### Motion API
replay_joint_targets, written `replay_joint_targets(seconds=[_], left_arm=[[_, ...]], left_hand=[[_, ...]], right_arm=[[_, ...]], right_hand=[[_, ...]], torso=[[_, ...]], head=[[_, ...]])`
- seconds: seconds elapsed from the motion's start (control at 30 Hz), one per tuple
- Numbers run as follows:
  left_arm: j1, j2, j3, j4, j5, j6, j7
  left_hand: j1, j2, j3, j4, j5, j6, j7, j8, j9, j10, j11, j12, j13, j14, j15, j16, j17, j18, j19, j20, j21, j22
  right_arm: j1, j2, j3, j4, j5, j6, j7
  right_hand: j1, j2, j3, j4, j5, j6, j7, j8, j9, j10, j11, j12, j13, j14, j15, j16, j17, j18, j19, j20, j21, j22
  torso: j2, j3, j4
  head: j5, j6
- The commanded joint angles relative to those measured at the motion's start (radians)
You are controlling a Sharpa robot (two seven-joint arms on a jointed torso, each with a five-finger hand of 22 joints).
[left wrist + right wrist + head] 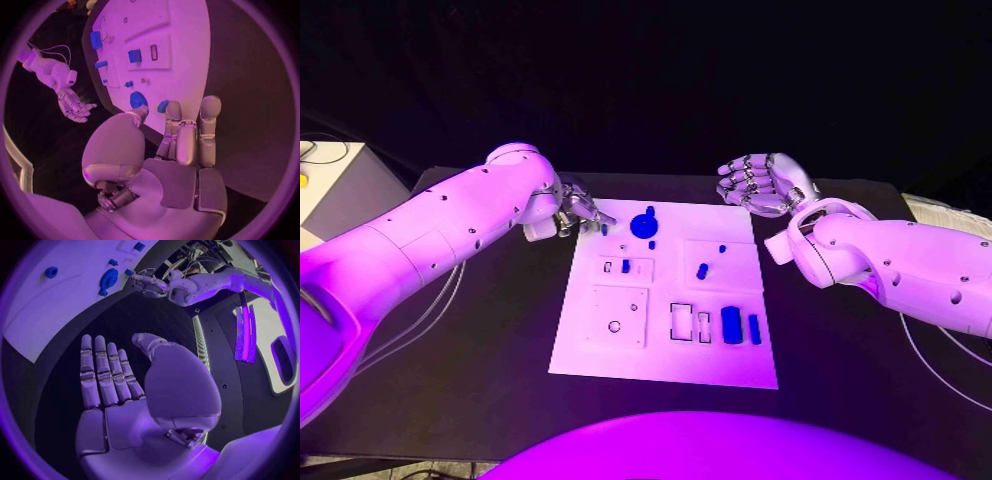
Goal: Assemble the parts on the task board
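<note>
On black table | flat white task board (pixel 589 355) | both hands part open, empty

We see a black, matte worktop (pixel 488 370) spreading across the middle of the head view, its far edge meeting a dark background. At the worktop's far left corner stands a pale grey box-shaped unit (pixel 341 185) with a small yellow spot on its side, and a dark cable (pixel 318 143) loops above it. Thin pale cables (pixel 427 312) trail over the worktop's left part. In the right wrist view we make out a flat, pale rectangular panel (pixel 278 347) with a dark rounded slot in it, beside the worktop's edge.
</note>
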Motion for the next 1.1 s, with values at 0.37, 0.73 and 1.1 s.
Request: replay_joint_targets(seconds=[0.37, 0.73, 1.1], left_arm=[[0.001, 0.013, -0.007, -0.021, 0.009, 0.019, 0.011], [0.001, 0.021, -0.010, -0.027, 0.011, 0.001, 0.017], [0.001, 0.023, -0.011, -0.029, 0.022, -0.014, 0.023]], left_hand=[[0.020, 0.009, -0.006, 0.002, 0.004, 0.001, -0.004, 0.005, -0.002, -0.008, -0.001, 0.004, -0.002, -0.002, 0.000, 0.002, 0.000, 0.016, 0.000, -0.002, -0.004, 0.000], [0.043, 0.032, -0.002, 0.002, 0.004, 0.001, -0.003, 0.006, -0.005, -0.009, 0.000, 0.005, -0.004, -0.003, 0.001, 0.002, -0.002, 0.016, -0.001, -0.002, -0.006, -0.002], [0.116, 0.071, 0.027, 0.000, 0.005, 0.006, -0.006, 0.015, -0.008, -0.015, -0.003, 0.006, -0.010, -0.005, -0.001, 0.002, -0.006, 0.017, -0.002, -0.003, -0.006, -0.002]], right_arm=[[0.000, 0.000, 0.000, 0.001, -0.002, 0.012, 0.011], [0.000, 0.002, 0.000, 0.000, -0.002, 0.013, 0.011], [0.000, 0.003, 0.000, 0.000, -0.002, 0.014, 0.011]], right_hand=[[-0.006, 0.004, -0.001, -0.005, 0.005, 0.010, 0.061, -0.005, -0.001, 0.006, 0.002, -0.002, -0.001, 0.001, 0.003, -0.003, -0.001, 0.013, -0.005, 0.001, 0.000, -0.001], [-0.006, 0.004, -0.001, -0.005, 0.005, 0.010, 0.061, -0.005, -0.001, 0.006, 0.002, -0.002, -0.001, 0.001, 0.003, -0.003, -0.001, 0.013, -0.005, 0.001, 0.000, -0.001], [-0.009, 0.006, 0.001, -0.010, 0.005, 0.012, 0.061, -0.006, -0.005, 0.008, 0.002, -0.001, -0.012, 0.005, 0.003, -0.007, -0.010, 0.013, -0.001, 0.001, 0.001, -0.017]], torso=[[0.000, 0.0000, -0.0002], [0.000, 0.0003, -0.0007], [0.000, 0.0008, -0.0004]], head=[[-0.004, 0.000], [-0.004, 0.000], [-0.006, 0.000]])
